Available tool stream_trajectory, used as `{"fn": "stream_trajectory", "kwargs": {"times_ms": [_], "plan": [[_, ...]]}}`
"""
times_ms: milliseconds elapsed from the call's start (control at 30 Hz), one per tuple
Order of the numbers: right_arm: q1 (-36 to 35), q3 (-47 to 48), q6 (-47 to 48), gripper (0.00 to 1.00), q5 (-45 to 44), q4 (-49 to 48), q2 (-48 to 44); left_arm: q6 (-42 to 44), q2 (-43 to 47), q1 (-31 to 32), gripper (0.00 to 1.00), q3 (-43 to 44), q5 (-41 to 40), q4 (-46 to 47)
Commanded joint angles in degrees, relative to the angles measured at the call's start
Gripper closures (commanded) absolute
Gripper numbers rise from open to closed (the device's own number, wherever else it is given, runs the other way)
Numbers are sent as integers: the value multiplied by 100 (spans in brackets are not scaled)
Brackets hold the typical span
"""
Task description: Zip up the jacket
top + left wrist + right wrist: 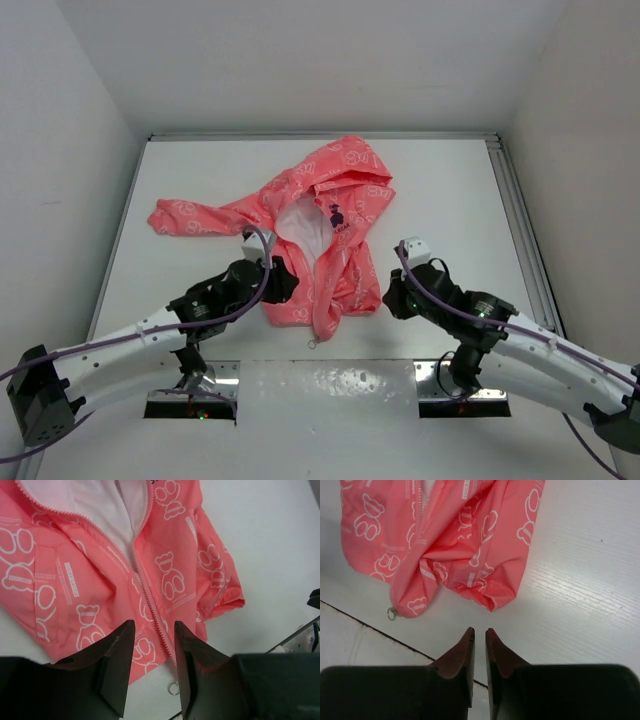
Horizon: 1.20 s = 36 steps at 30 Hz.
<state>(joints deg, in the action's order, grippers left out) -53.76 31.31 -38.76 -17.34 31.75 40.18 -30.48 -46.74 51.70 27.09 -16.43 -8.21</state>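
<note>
The coral-pink jacket [345, 175] lies flat mid-table, hood at the far side, its front spread open at the chest over white lining. A dark emblem [338, 216] sits on the chest. The zipper [145, 587] runs down to the hem, where a small metal ring pull [173, 688] rests on the table; the ring also shows in the right wrist view [392, 613]. My left gripper [153, 625] is open and empty well above the jacket, left of the lower zipper. My right gripper [479, 630] is shut and empty over bare table, right of the jacket's hem corner [492, 605].
The jacket's right sleeve [185, 217] stretches out toward the left wall. A metal rail [520, 230] runs along the table's right edge. White walls enclose the table on three sides. A seam [365, 625] crosses the table near the front edge.
</note>
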Motion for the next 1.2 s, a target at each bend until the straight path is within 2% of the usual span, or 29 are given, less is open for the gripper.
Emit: {"fn": "stream_trajectory", "kwargs": {"times_ms": [0, 133, 267, 333, 367, 400, 467, 533, 600, 633, 667, 700, 800, 900, 1033, 1167], "plan": [[-21, 147, 132, 84, 38, -239, -2, -28, 77, 6, 65, 24, -88, -259], [-21, 25, 150, 73, -6, -344, -151, -221, -19, 6, 69, -54, -159, -656], [-21, 51, 159, 71, -15, -186, -160, -327, -54, 50, 75, -152, -98, -682], [-21, -11, 176, 79, 12, -292, -195, -406, -124, 312, 82, -108, -448, -901], [-12, -2, 185, 92, 29, -248, -195, -493, -220, 419, 87, -108, -606, -928], [-12, 24, 176, 100, 81, -196, -178, -546, -300, 515, 97, -90, -808, -998], [-21, -19, 150, 100, 91, -169, -221, -756, -667, 796, 100, 111, -1019, -1191], [-21, -107, 123, 100, 12, -239, -318, -1011, -1001, 1251, 100, 261, -1669, -1613], [-21, -55, 36, 100, -6, -21, -362, -1249, -1231, 1395, 100, 331, -1794, -1797], [-21, -64, 9, 100, -6, 24, -414, -1285, -1363, 1430, 98, 410, -1750, -1842], [-12, -185, -26, 100, -23, -36, -580, -1389, -1590, 1456, 91, 454, -1741, -1903], [-21, -265, -52, 100, -32, -107, -660, -1486, -1653, 1491, 78, 472, -1811, -2069], [-21, -389, -61, 97, 55, -169, -696, -1523, -1724, 1571, 66, 350, -1812, -1844], [-21, -345, -44, 93, 178, -195, -565, -1443, -1935, 1571, 66, 472, -1829, -1833], [-21, -389, -26, 85, 380, -292, -424, -1111, -2050, 1580, 66, 499, -1610, -1325], [-21, -608, -105, 77, 433, -520, -450, -890, -2058, 1580, 58, 543, -1373, -930]]}}
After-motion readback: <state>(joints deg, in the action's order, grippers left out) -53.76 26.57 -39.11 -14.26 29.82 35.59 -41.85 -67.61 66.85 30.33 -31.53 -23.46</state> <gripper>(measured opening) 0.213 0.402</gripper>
